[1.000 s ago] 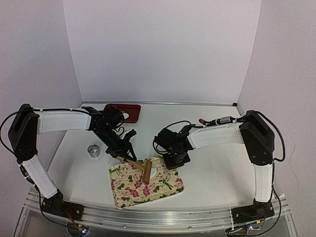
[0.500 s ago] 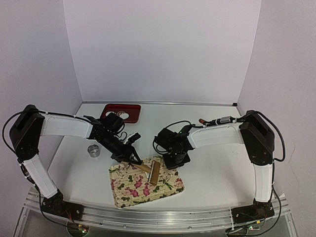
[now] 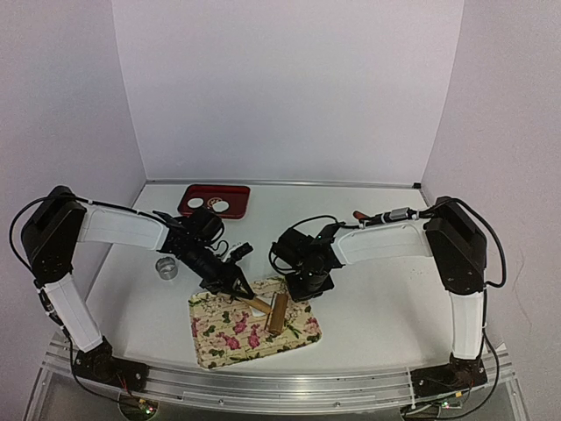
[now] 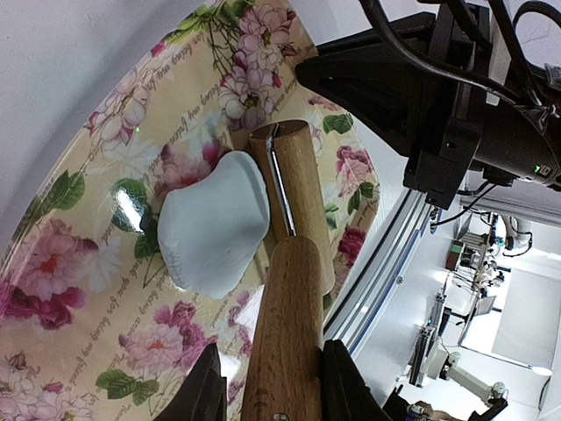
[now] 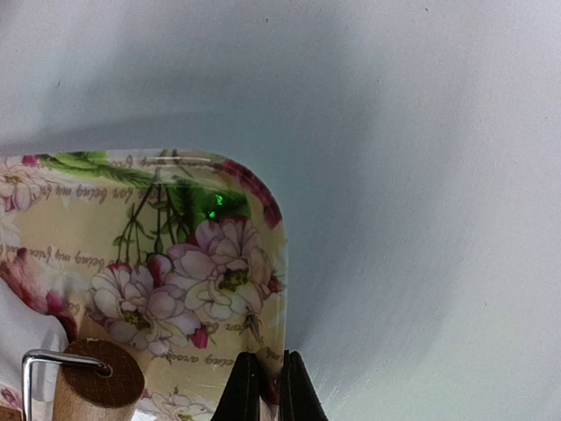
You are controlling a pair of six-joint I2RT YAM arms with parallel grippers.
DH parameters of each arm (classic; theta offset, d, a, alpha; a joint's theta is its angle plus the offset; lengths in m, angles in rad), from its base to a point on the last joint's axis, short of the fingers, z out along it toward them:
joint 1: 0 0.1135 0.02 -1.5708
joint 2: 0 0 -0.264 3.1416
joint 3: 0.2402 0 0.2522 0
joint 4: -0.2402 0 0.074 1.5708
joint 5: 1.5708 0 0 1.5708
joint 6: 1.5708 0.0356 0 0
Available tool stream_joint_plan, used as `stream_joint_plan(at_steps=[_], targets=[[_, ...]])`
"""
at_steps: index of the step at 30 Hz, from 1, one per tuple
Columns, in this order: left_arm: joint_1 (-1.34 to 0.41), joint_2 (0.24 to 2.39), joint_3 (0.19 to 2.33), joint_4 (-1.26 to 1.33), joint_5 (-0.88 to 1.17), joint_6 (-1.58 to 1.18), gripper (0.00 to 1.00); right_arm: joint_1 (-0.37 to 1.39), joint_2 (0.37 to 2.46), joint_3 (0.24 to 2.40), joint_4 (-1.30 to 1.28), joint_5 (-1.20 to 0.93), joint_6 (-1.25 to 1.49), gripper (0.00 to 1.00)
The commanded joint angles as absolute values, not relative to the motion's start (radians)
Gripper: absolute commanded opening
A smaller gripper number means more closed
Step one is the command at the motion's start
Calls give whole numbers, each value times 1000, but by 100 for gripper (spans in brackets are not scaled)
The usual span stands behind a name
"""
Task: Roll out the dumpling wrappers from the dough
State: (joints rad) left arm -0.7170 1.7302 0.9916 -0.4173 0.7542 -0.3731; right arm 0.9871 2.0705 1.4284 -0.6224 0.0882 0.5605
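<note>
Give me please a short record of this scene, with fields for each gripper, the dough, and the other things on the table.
left gripper: closed on the rolling pin handle
rolling pin: roller lies on the floral tray, against the dough
dough: one thick white lump, not yet flat
right gripper: shut, seems to pinch the floral tray's rim
red tray: at the back of the table, holds two dumpling wrappers
ring cutter: on the table, left of the floral tray
</note>
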Motion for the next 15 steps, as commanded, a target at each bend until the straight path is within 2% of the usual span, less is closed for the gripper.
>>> stream_joint_plan(at_steps=[1,9,15], targets=[[-719,1703,958,-662,498,-361,0,990,2053,1433,-660,198,541,0],[-719,1512,1133,-783,576,-365,0,991,2048,1444,-661,208,531,0],[-718,1431,1158,-877,520,-411,0,991,2046,1436,-661,204,534,0]])
